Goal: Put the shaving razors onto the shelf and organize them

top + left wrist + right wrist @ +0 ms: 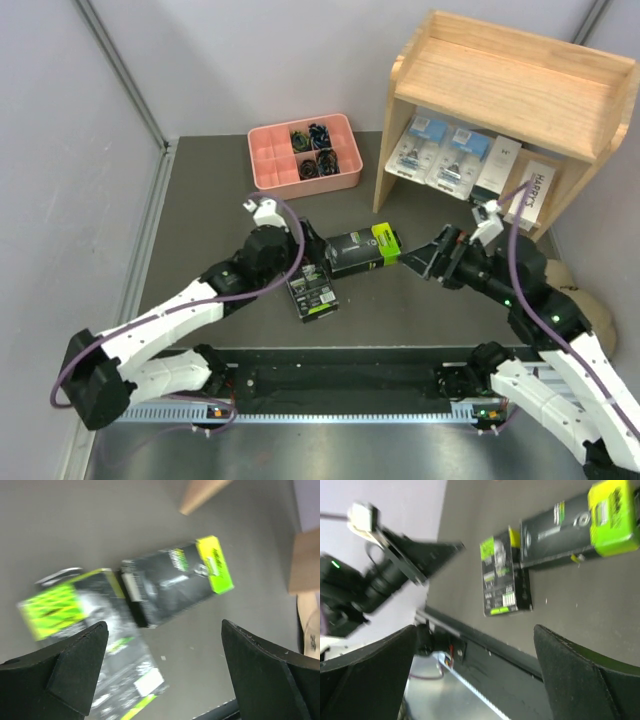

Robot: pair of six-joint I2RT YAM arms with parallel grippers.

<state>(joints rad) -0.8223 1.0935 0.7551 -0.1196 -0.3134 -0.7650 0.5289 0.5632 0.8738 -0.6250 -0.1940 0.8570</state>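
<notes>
The wooden shelf (500,75) stands at the far right. Its lower tier holds two blue-card blister packs (440,152) and two slim white boxes (515,178). Two black boxes with lime-green ends are on the mat. One (362,250) sits mid-table; the other (312,291) lies flat, touching its left end. My left gripper (305,268) is open and empty well above the flat box. In the left wrist view both boxes (170,582) (85,615) lie ahead of this gripper (165,680). My right gripper (412,262) is open and empty, just right of the first box's green end. Both boxes show in the right wrist view (575,522) (502,575), beyond this gripper (475,680).
A pink divided tray (300,182) of small dark items sits at the back centre, left of the shelf. Grey walls close the left and back sides. A black rail (350,375) runs along the near edge between the arm bases.
</notes>
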